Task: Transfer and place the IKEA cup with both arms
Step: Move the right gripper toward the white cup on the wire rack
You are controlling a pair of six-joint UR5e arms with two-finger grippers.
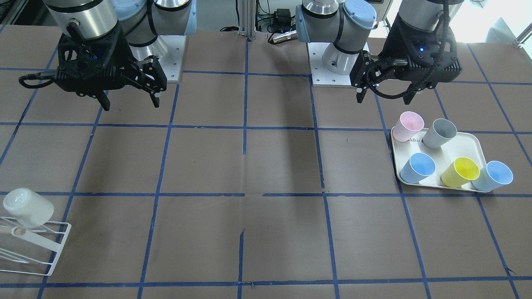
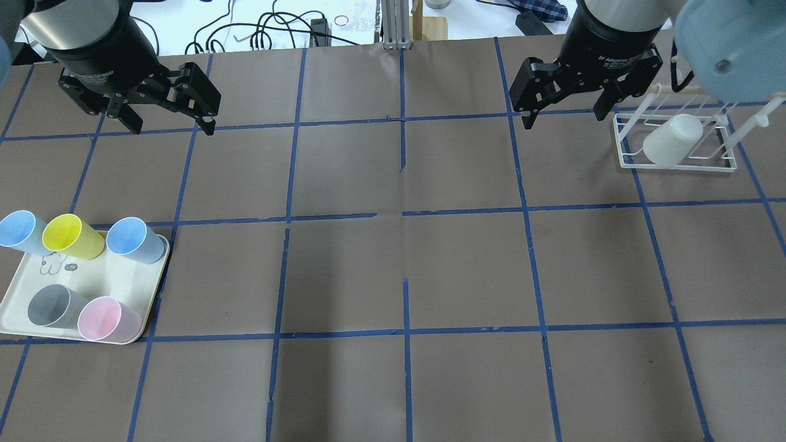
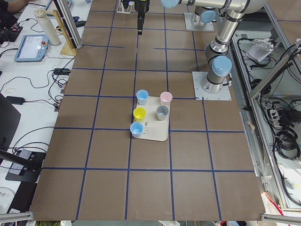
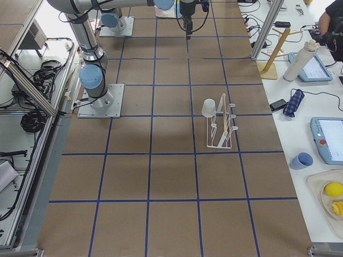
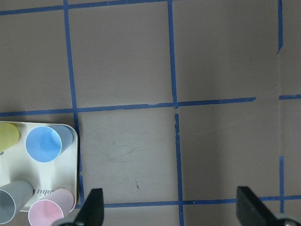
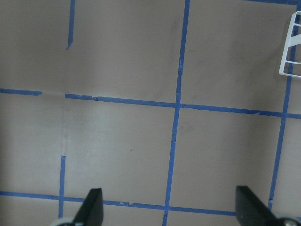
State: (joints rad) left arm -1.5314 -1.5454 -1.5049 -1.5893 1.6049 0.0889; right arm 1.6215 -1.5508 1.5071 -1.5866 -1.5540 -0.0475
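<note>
Cream cup [image 1: 28,212] sits mouth down and tilted on a white wire rack [image 1: 45,249]. The rack stands close to the bench's long edge opposite the robot, on the robot's right side, roughly across from the right arm's base [image 1: 168,50]. Nothing grips the cup, and both grippers are well apart from it. The bench [image 1: 282,166] is brown and crossed by a grid of blue tape lines [image 1: 245,126]. Farther in from that edge, toward the end of the bench on the robot's left, lies a cream tray [image 1: 467,143] with five cups standing mouth up. In its nearer row are a blue cup [image 1: 417,167], a yellow cup [image 1: 460,172] and a second blue cup [image 1: 493,175]. That last one is right at the tray's corner, and whether it stands fully on the tray cannot be told. Behind them, toward the robot, are a pink cup [image 1: 408,126] and a grey cup [image 1: 439,133], near each other. The left gripper [image 1: 384,100] hangs above the bench with its fingers spread wide and nothing between them. It is beside the tray rather than over it. The right gripper [image 1: 131,106] hangs the same way on the other side, fingers apart and empty, over bare bench. At the robot's edge stands the left arm's base [image 1: 336,58], bolted down on a white plate.
</note>
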